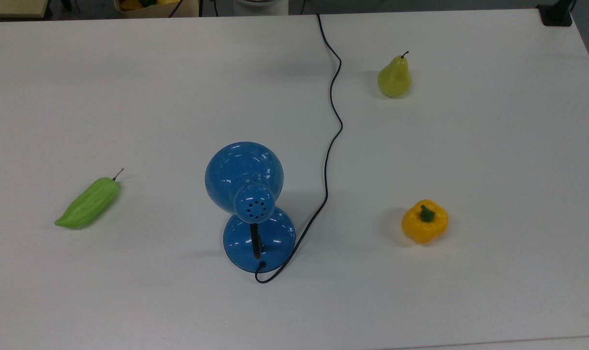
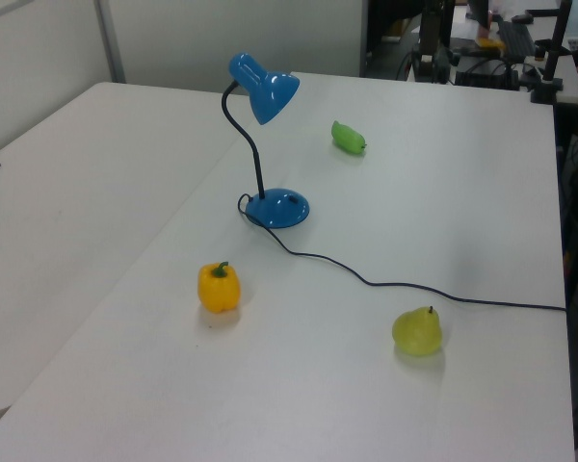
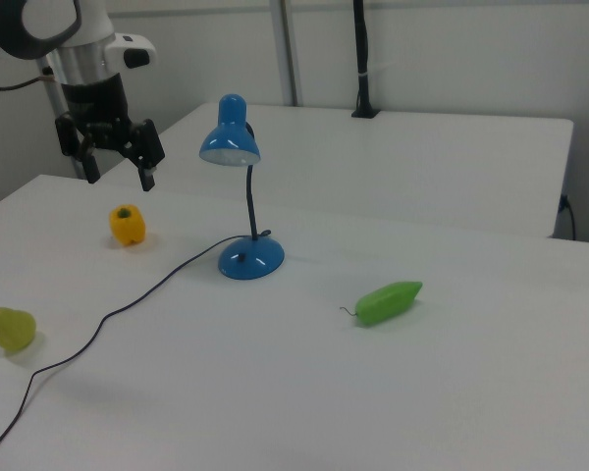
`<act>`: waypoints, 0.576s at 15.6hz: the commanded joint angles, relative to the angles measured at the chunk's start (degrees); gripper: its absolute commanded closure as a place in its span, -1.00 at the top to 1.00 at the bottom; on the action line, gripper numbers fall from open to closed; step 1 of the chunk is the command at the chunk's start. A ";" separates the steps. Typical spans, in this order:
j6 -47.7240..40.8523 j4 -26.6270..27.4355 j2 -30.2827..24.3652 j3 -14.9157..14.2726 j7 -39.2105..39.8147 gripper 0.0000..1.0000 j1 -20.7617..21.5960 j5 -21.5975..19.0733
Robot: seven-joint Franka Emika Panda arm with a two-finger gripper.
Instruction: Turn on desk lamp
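The lamp (image 1: pixel 249 204) stands near the middle of the white table (image 1: pixel 493 146), its shade bent over the round base, its cord (image 1: pixel 334 121) trailing off to the table's far edge in the top view. In the right view the gripper (image 3: pixel 118 177) hangs in the air with fingers spread apart, holding nothing, above the yellow pepper (image 3: pixel 127 225) and well to the right view's left of the lamp. A pear (image 1: pixel 394 78) and a green pepper (image 1: pixel 87 203) lie apart.

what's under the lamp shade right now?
Under the lamp shade there is bare white table and, offset below it, the blue base. The inside of the shade looks pale and unlit; the bulb cannot be made out.
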State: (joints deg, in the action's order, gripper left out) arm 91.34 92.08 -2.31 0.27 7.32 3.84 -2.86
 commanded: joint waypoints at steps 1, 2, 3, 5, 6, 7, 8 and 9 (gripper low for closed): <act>1.38 1.00 -0.68 0.00 0.85 1.00 0.29 0.75; 1.47 1.00 -0.50 0.00 0.85 1.00 0.29 0.75; 1.56 1.09 -0.50 0.00 0.94 1.00 0.29 0.66; 1.47 1.00 -0.50 0.00 1.38 1.00 0.21 0.40; 1.47 1.00 -0.50 -0.18 1.55 1.00 0.12 0.22; 1.47 1.00 -0.41 -0.35 1.64 0.94 0.03 0.13; 1.47 1.00 -0.41 -0.36 1.64 0.78 0.12 0.13; 1.47 1.00 -0.41 -0.36 1.64 0.64 0.12 0.13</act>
State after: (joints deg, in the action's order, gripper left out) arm 91.34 92.11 -2.25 0.21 7.53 3.83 -2.86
